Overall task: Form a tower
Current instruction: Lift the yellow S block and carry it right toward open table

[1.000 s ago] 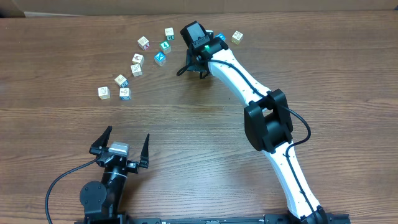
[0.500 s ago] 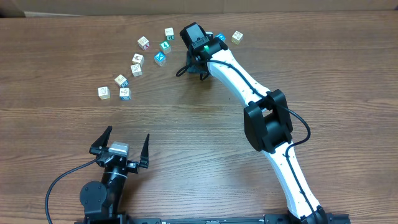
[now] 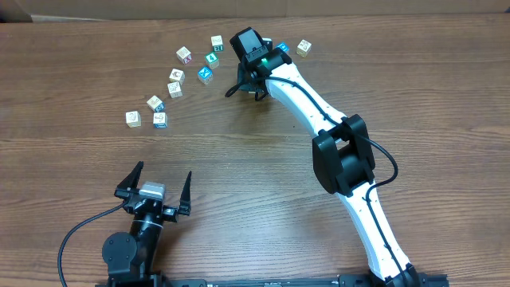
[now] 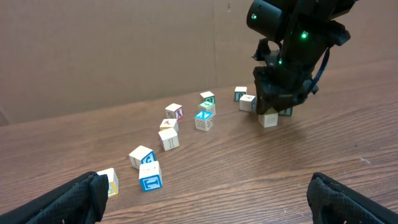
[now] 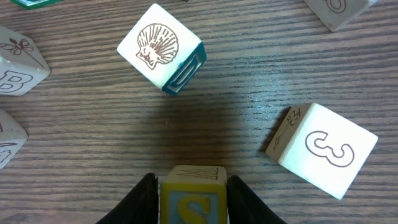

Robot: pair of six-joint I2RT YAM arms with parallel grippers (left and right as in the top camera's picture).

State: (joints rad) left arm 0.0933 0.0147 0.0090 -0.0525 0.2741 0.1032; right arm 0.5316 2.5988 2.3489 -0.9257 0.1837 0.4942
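The right gripper (image 5: 193, 186) has its 2 fingers pressed against opposite sides of a cube (image 5: 194, 205) marked with a yellow S, gripping it just above the table (image 5: 205, 124). That cube has no others beneath it. Ahead of the fingertips, slightly left, lies a shell cube (image 5: 160, 56). Ahead and to the right lies a cube with a 3 (image 5: 323, 149). The left gripper (image 3: 164, 170) stands wide open, holding nothing, well apart from every cube.
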